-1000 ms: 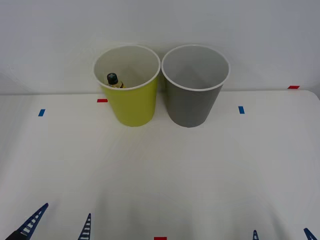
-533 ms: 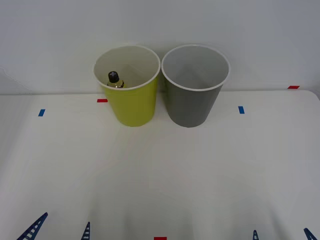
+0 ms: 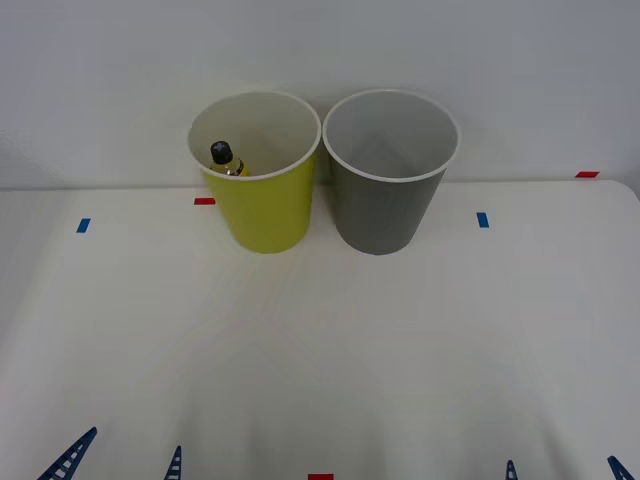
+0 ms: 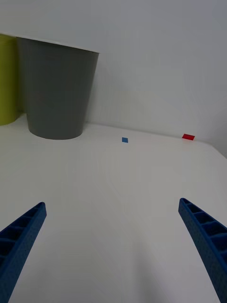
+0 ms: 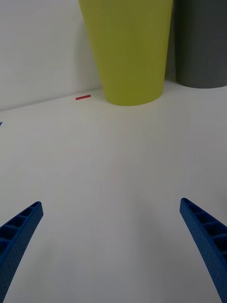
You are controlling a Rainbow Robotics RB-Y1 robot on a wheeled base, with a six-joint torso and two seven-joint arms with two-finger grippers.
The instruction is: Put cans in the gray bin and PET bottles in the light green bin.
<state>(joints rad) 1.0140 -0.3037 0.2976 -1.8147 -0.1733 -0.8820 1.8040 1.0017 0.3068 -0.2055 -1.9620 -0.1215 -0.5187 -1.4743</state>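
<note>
One PET bottle [image 3: 226, 160] inside light green bin [image 3: 262, 215], well apart from left tool [image 3: 122, 464].

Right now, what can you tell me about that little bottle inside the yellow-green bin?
The PET bottle shows just its top above the near rim of the light green bin: a black screw cap, a clear neck and a bit of amber liquid with a yellow label edge. It sits inside, toward the bin's left wall, roughly upright; its lower body is hidden by the rim. No pincer is near it.
</note>
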